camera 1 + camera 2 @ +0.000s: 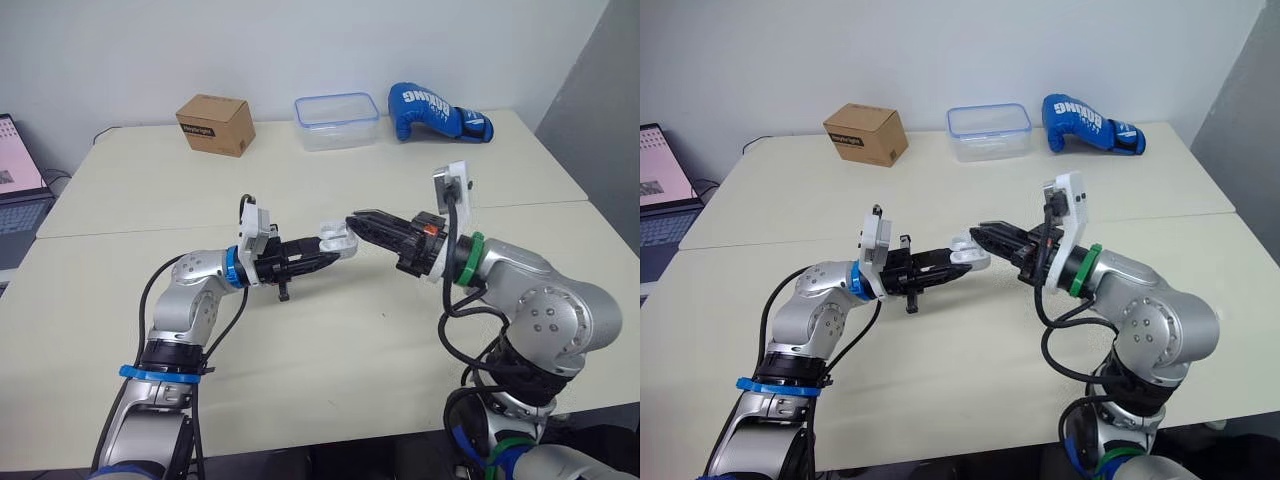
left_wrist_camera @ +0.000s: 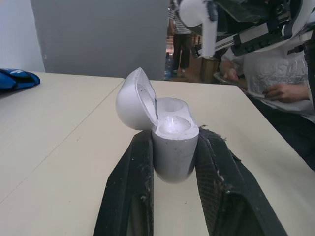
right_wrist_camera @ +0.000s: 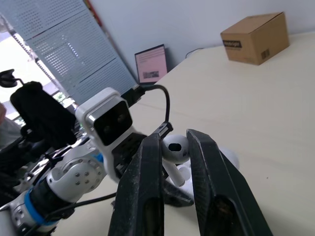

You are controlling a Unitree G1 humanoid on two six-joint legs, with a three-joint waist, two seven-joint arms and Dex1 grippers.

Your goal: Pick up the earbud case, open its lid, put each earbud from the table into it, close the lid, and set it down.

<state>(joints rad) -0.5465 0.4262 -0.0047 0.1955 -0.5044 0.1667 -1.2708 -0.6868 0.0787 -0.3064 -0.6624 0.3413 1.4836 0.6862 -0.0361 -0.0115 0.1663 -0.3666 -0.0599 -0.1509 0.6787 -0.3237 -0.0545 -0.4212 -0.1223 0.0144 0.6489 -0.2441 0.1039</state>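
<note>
The case was clamped upright in the left gripper above the table, lid hinged open and mouth up. Just beside it, the earbud was pinched in the right gripper, stem down.

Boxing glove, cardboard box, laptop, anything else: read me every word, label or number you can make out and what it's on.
"BOXING", apparently, in white letters on the boxing glove; not fully crisp.
Dark label with white print and a barcode on the cardboard box: too small to read.
Screen of the laptop: too blurred to read.
The earbud case and earbud: no markings visible.
</note>
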